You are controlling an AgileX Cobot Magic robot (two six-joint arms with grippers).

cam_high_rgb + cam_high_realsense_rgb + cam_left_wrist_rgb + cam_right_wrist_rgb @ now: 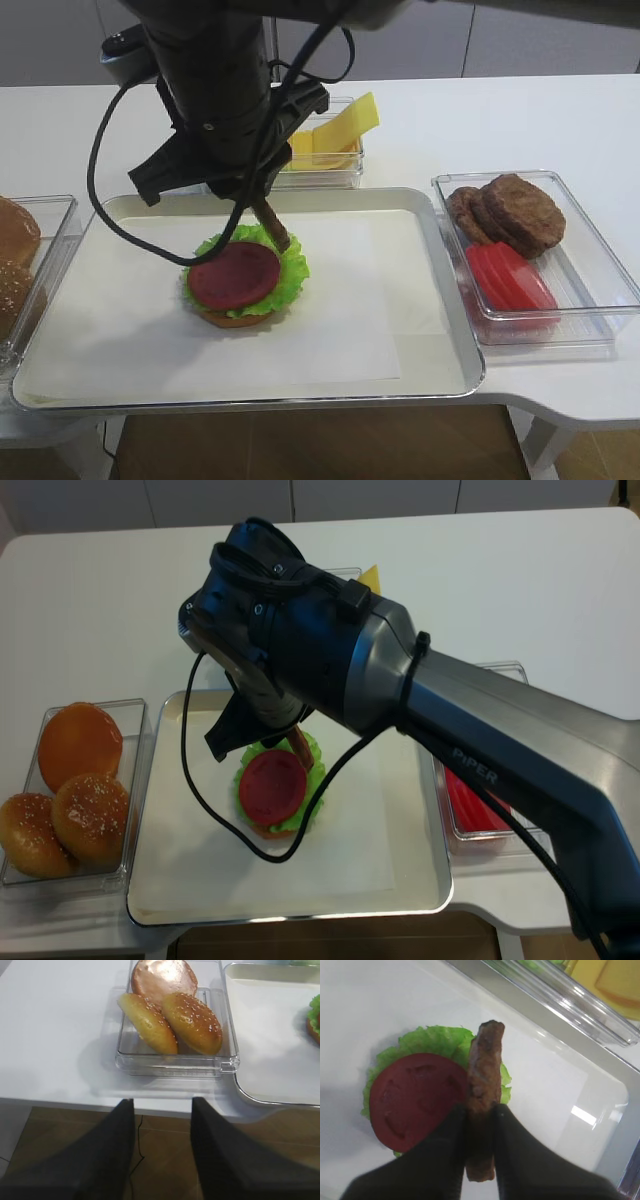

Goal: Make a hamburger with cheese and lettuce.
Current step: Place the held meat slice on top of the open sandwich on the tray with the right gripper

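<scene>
- Step in hand, as judged: laying a patty [483, 1091] onto the part-built hamburger [243, 278]. The right pincer [479, 1110] is clenched on the patty's upper rim, holding it on edge, upright, just above the back-right side of the stack.
- Location: the hamburger sits on white paper left of centre in the metal tray [452, 262]; bun base at the bottom, lettuce [285, 262] over it, a tomato slice [234, 273] on top.
- To do this well: the disc should be tipped flat and centred over the tomato before release; let go while on edge, it would likely topple onto the paper or drag the slice off.
- The cheese [341, 130] is not yet in the stack; it stands in a clear box behind the tray.
- Left pincer [161, 1125]: released, jaws apart, nothing between them, hanging off the surface edge before the bun box [176, 1062].
- Materials: patty brown, coarse, rigid-looking; tomato matte, dimpled; lettuce frilled and thin; cheese smooth, flat, square-cut; bun halves [191, 1022] glossy, seeded.
- Spare patties [510, 212] and tomato slices [508, 277] lie in the right-hand box.
</scene>
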